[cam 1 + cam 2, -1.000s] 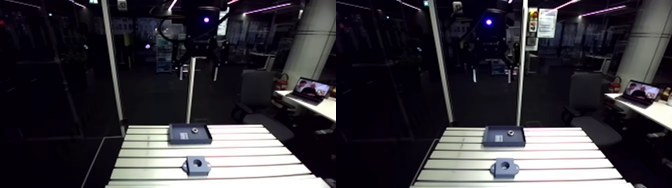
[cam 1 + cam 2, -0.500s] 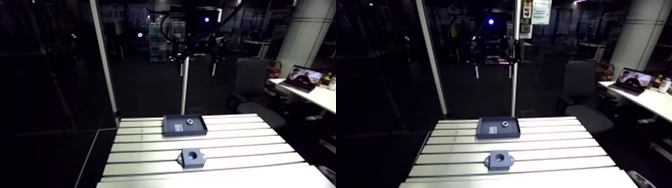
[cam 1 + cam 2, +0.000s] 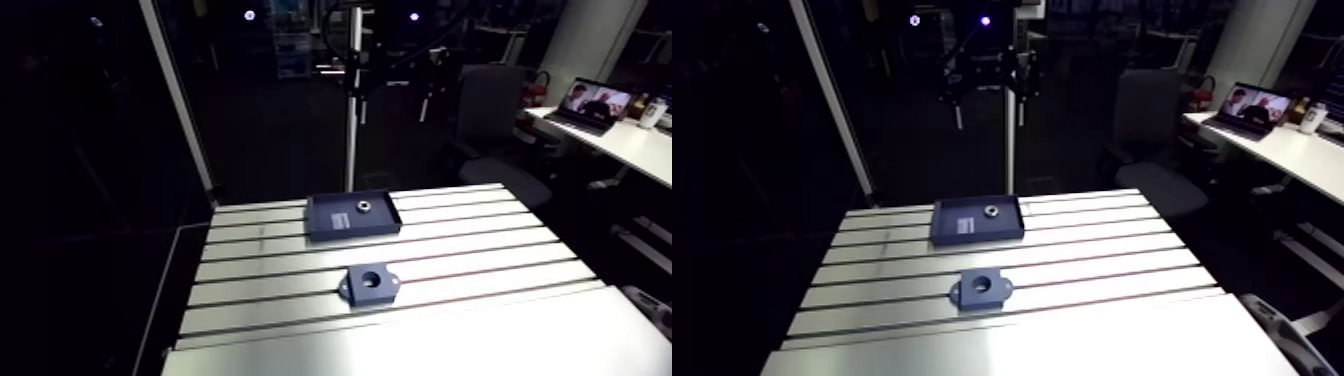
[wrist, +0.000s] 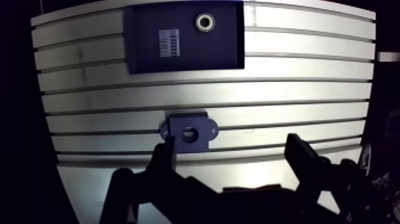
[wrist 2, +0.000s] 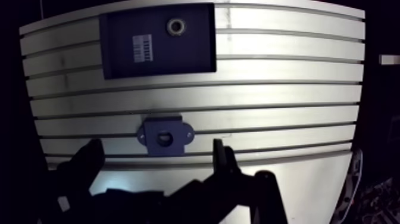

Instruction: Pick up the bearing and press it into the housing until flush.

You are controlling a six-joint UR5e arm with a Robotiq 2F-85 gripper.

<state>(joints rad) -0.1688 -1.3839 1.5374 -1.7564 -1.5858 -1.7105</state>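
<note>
A small silver ring, the bearing [image 4: 205,22], lies in a shallow dark-blue tray [image 4: 178,56] at the far side of the table, ahead of the gripper. The dark-blue housing [image 4: 189,132], a block with a round bore and two side lugs, sits on the table just ahead of one dark finger [image 4: 163,156]. My gripper [image 4: 232,156] is open high above the table, and the housing and the bare table top show between its fingers. In the arm view the gripper [image 3: 395,92] hangs small and dark well above the tray [image 3: 335,228], the bearing [image 3: 364,208] and the housing [image 3: 368,284].
The slotted aluminium table [image 3: 480,250] carries only the tray and the housing. A white upright post [image 3: 352,120] stands behind the table's far edge. An office chair [image 3: 495,120] and a desk with a laptop [image 3: 590,100] stand to the right of the table.
The whole arm view has shifted, so the table is now seen from higher up and tilted. Tray, bearing and housing keep their places on the table.
</note>
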